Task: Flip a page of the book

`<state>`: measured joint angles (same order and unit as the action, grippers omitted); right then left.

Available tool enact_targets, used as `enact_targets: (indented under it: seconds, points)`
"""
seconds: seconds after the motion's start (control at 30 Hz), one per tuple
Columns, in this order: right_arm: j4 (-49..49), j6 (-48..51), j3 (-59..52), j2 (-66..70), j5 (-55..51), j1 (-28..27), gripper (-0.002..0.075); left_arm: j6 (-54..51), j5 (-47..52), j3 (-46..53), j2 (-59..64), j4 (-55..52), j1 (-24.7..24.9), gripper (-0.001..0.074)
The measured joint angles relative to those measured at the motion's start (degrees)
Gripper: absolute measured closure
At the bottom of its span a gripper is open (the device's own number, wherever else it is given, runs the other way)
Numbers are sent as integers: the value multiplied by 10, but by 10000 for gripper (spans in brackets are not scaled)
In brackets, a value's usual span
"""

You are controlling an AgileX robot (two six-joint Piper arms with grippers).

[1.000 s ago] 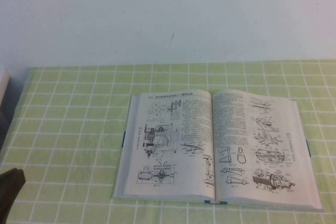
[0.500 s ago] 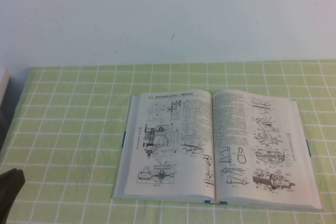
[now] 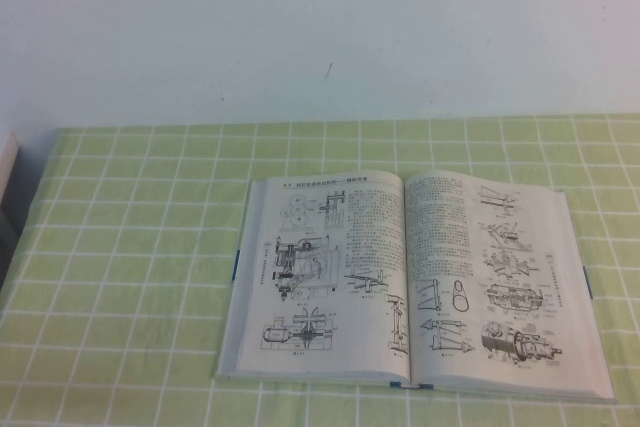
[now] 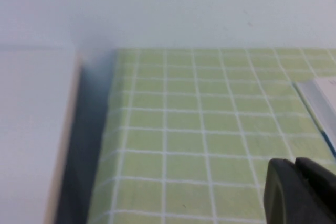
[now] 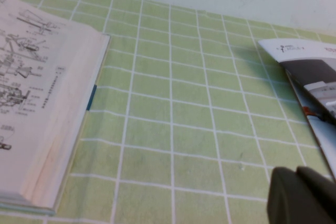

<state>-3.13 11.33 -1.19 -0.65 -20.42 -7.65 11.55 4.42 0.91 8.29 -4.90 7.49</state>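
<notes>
The book point(image 3: 410, 277) lies open and flat on the green checked tablecloth, right of centre in the high view. Its white pages carry dense text and machine drawings, and the right-hand page point(image 3: 495, 277) lies flat. Neither arm shows in the high view. In the left wrist view my left gripper point(image 4: 295, 163) is shut and empty above bare cloth, with a corner of the book point(image 4: 323, 98) off to one side. In the right wrist view my right gripper point(image 5: 296, 172) is shut and empty over the cloth, apart from the book's outer page edge point(image 5: 47, 103).
A glossy brochure point(image 5: 307, 74) lies on the cloth beyond the book's right side. A white box-like object point(image 4: 31, 129) stands past the table's left edge, its corner also in the high view point(image 3: 5, 162). A white wall backs the table.
The dark tip of my left gripper at the lower left corner of the high view has sunk out of that picture. The book has not moved.
</notes>
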Motion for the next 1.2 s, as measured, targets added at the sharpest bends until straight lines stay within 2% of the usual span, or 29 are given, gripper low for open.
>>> enact_targets:
  seconds: [0.1,0.2,0.27,0.47,1.2]
  points:
    - [0,0,0,0,0,0,728,-17,-13,4,-48,13,-78,738]
    - [0,0,0,0,0,0,728,-44,11,4,-83,27,-125,738]
    - [0,0,0,0,0,0,728,-76,42,4,-88,40,-140,738]
    - [0,0,0,0,0,0,728,-136,130,4,-89,90,-135,738]
    - [0,0,0,0,0,0,729,-141,135,3,-89,111,-127,738]
